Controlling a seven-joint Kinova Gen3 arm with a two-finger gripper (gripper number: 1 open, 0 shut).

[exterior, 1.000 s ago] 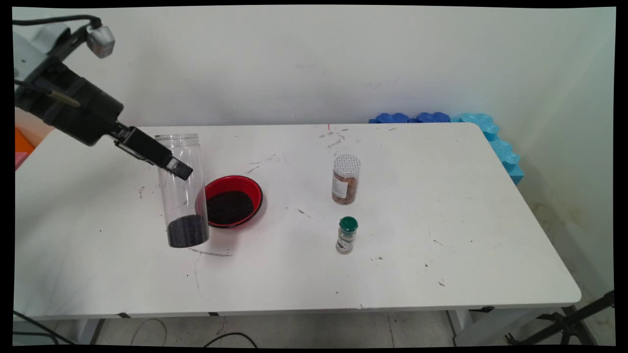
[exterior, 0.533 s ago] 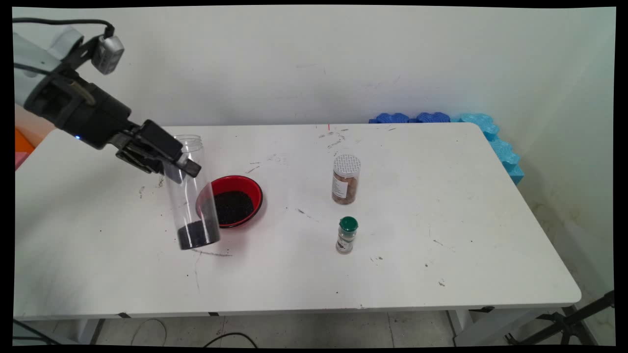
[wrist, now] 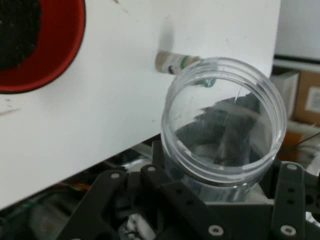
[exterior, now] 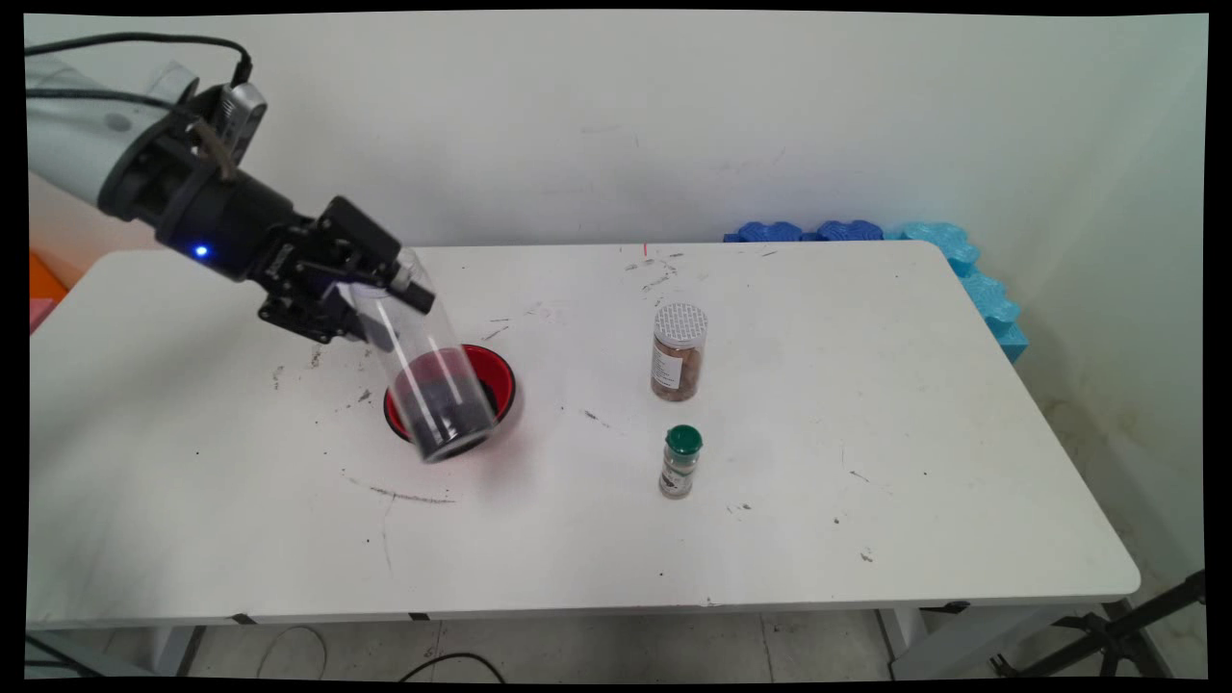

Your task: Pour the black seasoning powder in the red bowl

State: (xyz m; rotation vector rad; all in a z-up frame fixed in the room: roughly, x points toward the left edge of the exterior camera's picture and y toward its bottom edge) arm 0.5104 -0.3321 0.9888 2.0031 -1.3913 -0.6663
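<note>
My gripper is shut on a tall clear plastic jar near its open mouth. The jar hangs tilted, mouth toward the upper left, with its base and a layer of black grains over the red bowl. The bowl sits on the white table and holds more black grains. In the hand view the jar's open mouth rises between the gripper fingers, dark grains show inside it, and the red bowl lies at the top left.
A brown-filled spice jar with a silver lid stands right of the bowl. A small green-capped bottle stands nearer the front, and shows in the hand view as the green-capped bottle. Blue foam pieces lie along the far right corner.
The jar, held nearly upright left of the bowl a second ago, has been tilted further and carried right until its base is over the bowl. The gripper rotated with it.
</note>
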